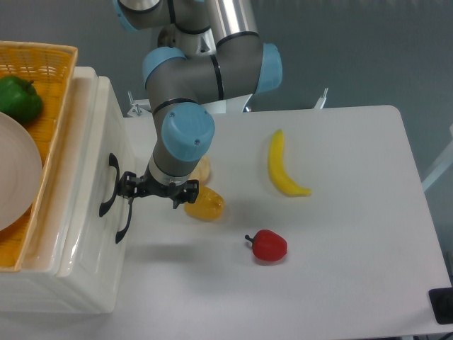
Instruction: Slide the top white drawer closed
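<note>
The top white drawer is the uppermost part of the white unit at the left, and its black arched handle faces right. My gripper hangs just right of that front panel, pointing down at the table. It is open and holds nothing. Its left finger sits against the panel beside the handle. The black palm hides the space between the fingers.
A lower drawer front with its own black handle sits beneath. On the unit stands a yellow wicker basket with a green pepper and a white plate. On the table lie an orange-yellow fruit, a banana and a red pepper.
</note>
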Controlling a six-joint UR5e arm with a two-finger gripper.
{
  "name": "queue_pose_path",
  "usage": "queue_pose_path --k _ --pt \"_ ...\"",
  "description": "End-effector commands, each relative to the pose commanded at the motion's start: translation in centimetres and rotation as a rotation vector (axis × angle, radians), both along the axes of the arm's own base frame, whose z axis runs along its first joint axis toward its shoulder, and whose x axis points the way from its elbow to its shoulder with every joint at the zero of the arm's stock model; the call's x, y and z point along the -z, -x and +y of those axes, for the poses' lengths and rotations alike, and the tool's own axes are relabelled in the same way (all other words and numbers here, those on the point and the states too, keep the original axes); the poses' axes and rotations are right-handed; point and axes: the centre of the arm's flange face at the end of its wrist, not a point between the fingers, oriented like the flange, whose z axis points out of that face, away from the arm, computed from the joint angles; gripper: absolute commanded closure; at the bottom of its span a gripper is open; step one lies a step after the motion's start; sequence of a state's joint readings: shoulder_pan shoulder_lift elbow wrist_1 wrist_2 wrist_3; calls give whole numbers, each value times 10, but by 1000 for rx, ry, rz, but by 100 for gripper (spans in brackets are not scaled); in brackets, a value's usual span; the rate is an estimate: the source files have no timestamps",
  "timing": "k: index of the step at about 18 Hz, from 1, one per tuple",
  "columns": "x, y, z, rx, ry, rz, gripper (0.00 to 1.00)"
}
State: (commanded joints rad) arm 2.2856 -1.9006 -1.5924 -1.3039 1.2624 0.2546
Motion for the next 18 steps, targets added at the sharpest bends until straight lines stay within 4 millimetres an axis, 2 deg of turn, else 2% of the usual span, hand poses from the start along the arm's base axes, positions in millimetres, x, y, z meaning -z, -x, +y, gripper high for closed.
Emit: queue_pose_path --k 3,8,13,18 --pt "-2 9 -3 -9 -6 5 0" --pt "-13 44 -18 -13 4 76 0" --pt "-14 74 -38 33 30 137 0" --pt "-25 109 -64 87 27 189 0"
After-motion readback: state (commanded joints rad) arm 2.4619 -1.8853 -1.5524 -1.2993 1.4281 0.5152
